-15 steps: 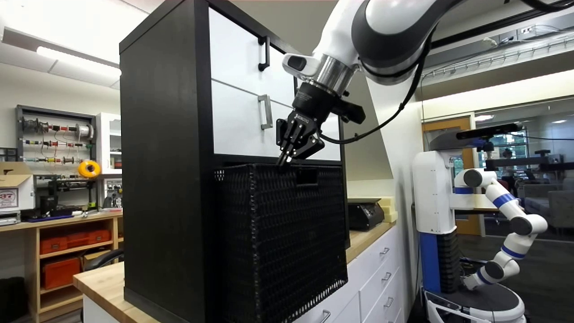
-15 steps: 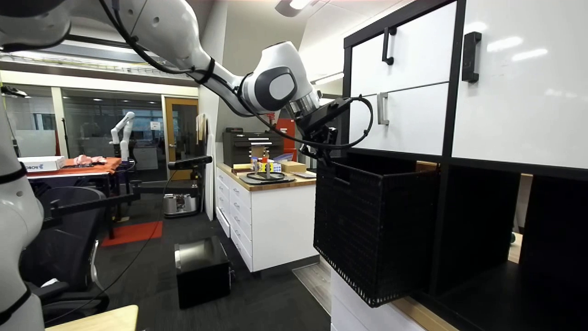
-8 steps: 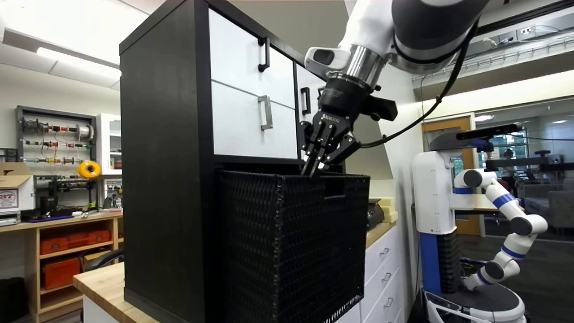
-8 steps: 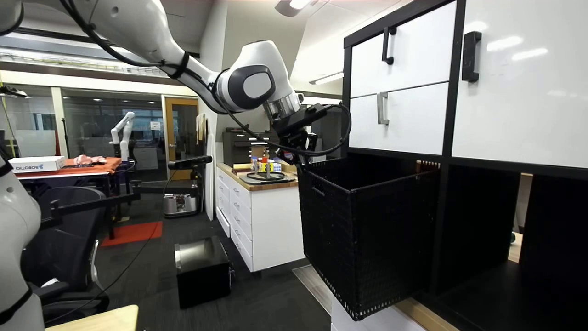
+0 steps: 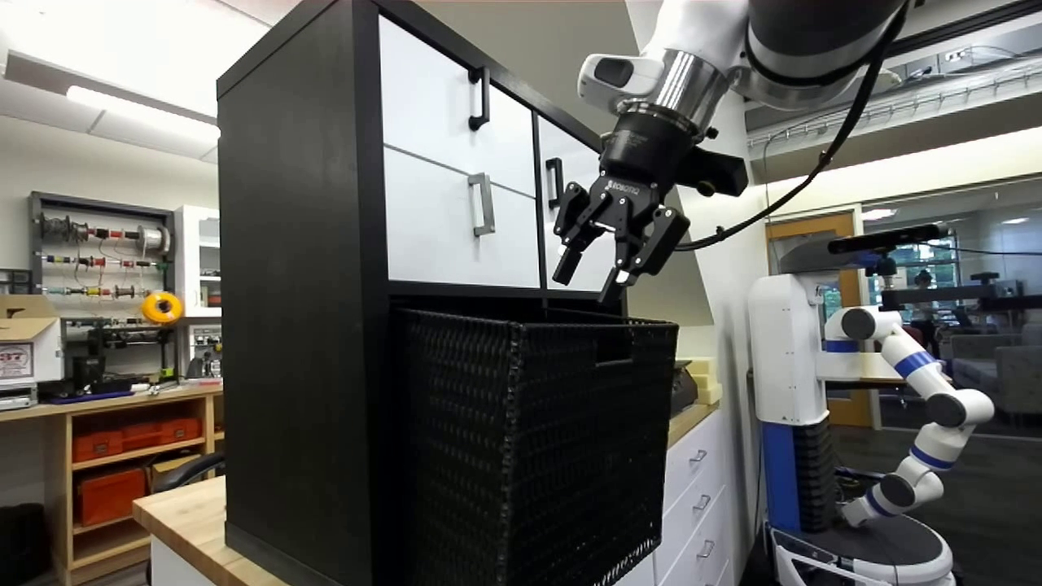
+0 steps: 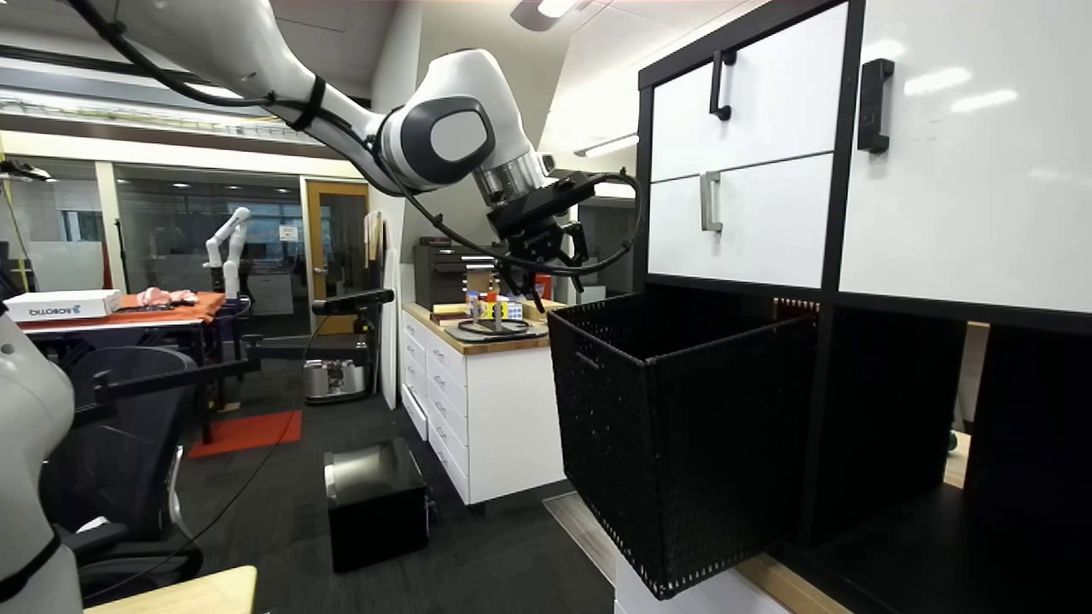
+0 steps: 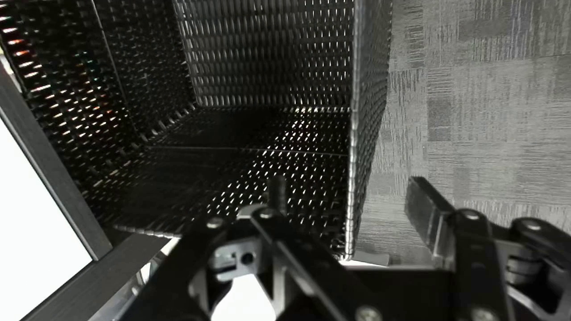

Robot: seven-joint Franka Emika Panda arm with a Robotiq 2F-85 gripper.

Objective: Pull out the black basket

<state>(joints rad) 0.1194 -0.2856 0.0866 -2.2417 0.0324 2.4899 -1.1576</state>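
Observation:
The black basket [image 5: 586, 456] sticks far out of the cabinet's lower compartment, its back part still inside. In an exterior view, the basket [image 6: 725, 460] shows its open top and overhangs the counter edge. My gripper [image 5: 586, 283] stands open just above the front rim, its fingers parted and apart from the basket. From the wrist, the gripper [image 7: 348, 185] straddles the line of the rim: one finger lies over the woven inside, the other over the floor outside. Nothing is held. Inside the basket [image 7: 267, 53] no contents show.
The dark cabinet [image 5: 293, 293] has white doors [image 6: 742, 222] with handles above the basket. White drawers [image 5: 696, 488] stand below the counter. A black box [image 6: 375, 503] sits on the floor, and a mobile robot [image 5: 790, 350] stands farther off.
The basket has slid out of the cabinet, mostly in the first half second. My gripper, closed at its front rim before, has since opened and risen off it.

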